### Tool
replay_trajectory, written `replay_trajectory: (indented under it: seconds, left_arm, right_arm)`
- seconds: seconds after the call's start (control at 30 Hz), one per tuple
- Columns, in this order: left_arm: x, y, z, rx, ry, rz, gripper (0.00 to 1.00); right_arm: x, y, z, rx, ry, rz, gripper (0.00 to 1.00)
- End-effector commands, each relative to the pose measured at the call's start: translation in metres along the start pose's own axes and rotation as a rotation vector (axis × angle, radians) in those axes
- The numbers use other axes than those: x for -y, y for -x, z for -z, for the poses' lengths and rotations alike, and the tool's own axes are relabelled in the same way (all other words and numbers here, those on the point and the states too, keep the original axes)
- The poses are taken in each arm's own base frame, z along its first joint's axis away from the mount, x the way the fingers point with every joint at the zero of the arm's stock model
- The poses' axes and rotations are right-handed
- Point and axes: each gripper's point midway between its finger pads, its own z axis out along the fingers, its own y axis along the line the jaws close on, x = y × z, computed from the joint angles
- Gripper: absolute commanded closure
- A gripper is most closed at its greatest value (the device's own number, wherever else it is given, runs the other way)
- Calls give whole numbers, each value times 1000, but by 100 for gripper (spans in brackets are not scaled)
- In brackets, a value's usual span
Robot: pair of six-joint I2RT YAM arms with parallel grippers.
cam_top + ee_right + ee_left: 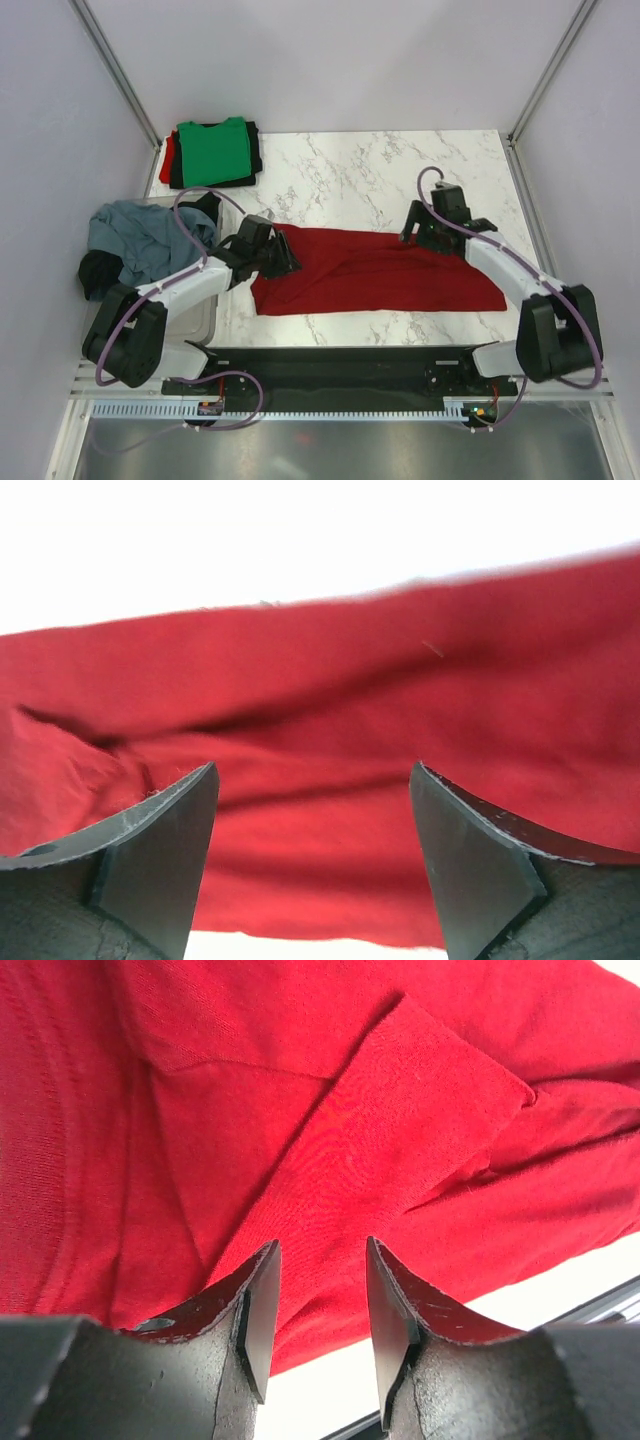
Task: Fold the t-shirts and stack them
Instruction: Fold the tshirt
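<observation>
The dark red t-shirt (375, 272) lies folded lengthwise across the middle of the marble table. My left gripper (283, 256) is partly open over its left end; the left wrist view shows a folded sleeve (400, 1120) just ahead of the empty jaws (320, 1255). My right gripper (412, 232) is open above the shirt's far right edge, its jaws (312, 780) wide and empty over the red cloth (330, 730). A folded stack with the bright green shirt (213, 151) on top of black and red ones sits at the far left. A grey-blue shirt (145, 237) and a black shirt (97, 272) hang crumpled over the tub.
A clear plastic tub (196, 325) stands at the left edge by the left arm. White walls with metal posts enclose the table (350, 170). A black rail (340, 365) runs along the near edge.
</observation>
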Motion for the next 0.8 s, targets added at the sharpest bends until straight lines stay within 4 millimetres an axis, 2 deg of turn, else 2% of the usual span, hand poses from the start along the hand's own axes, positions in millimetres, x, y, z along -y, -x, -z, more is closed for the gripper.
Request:
replay_trajectory:
  seconds: [0.0, 0.07, 0.17, 0.2, 0.27, 0.37, 0.4, 0.43, 0.47, 0.5, 0.53, 0.6, 0.63, 0.7, 0.77]
  left_arm:
    - [10, 6, 4, 46, -26, -1, 54]
    - [11, 3, 7, 46, -30, -4, 54]
    - [10, 0, 11, 51, -33, -3, 54]
    - [10, 0, 12, 52, -34, -2, 54]
    - [6, -3, 11, 50, -25, 1, 55]
    - [3, -5, 11, 45, -19, 0, 55]
    - [4, -4, 11, 48, -21, 0, 55]
    - [4, -4, 11, 50, -19, 0, 55]
    - [3, -4, 10, 50, -17, 0, 55]
    - [3, -3, 10, 52, -15, 0, 55]
    - [3, -3, 9, 53, -11, -1, 55]
    - [2, -3, 7, 49, -6, -1, 55]
    - [3, -2, 6, 49, -6, -1, 55]
    - [3, -2, 3, 42, -2, -1, 55]
    - [6, 2, 2, 51, -7, -2, 55]
  right_arm:
    - [-29, 18, -25, 23, 16, 50, 16]
    - [-35, 20, -36, 25, 12, 84, 18]
    - [-36, 6, -56, -9, -5, 130, 20]
    - [-36, -4, -62, -34, -9, 144, 21]
    - [-35, -17, -67, -55, -10, 162, 23]
    - [-39, -40, -58, -84, 0, 176, 23]
    - [-48, -44, -47, -69, 22, 176, 23]
    - [-42, -58, -42, -93, 4, 183, 24]
    - [-46, -57, -30, -71, 18, 176, 23]
    - [-50, -66, -23, -69, 15, 178, 24]
    - [-44, -80, -18, -93, 2, 176, 23]
    - [-52, -92, -4, -94, 39, 178, 23]
    - [-48, -101, -2, -112, 32, 166, 23]
    - [-51, -101, 6, -94, 44, 172, 23]
    - [-51, -88, 11, -55, 25, 189, 22]
